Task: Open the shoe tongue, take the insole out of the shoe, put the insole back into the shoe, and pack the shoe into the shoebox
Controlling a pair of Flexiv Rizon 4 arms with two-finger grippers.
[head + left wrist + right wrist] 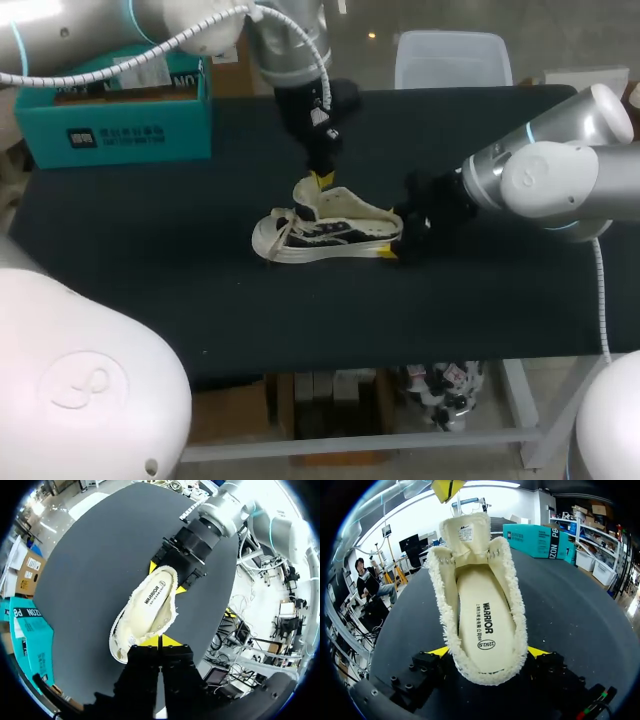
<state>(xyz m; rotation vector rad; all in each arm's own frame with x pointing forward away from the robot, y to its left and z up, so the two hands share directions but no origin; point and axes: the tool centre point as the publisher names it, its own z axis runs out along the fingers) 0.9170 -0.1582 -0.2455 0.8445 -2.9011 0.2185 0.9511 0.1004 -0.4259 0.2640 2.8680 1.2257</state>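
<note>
At the middle of the table (150, 260), the right gripper (489, 652) clamps the shoe (325, 232) at the heel to steady it. The left gripper (161, 641), pinched narrow and empty, is just above the raised tongue (466, 532).

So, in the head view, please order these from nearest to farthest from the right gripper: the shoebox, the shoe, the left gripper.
1. Shoe: its heel is held by the right gripper.
2. Left gripper: above the tongue, mid-table.
3. Shoebox: back left corner.
</note>
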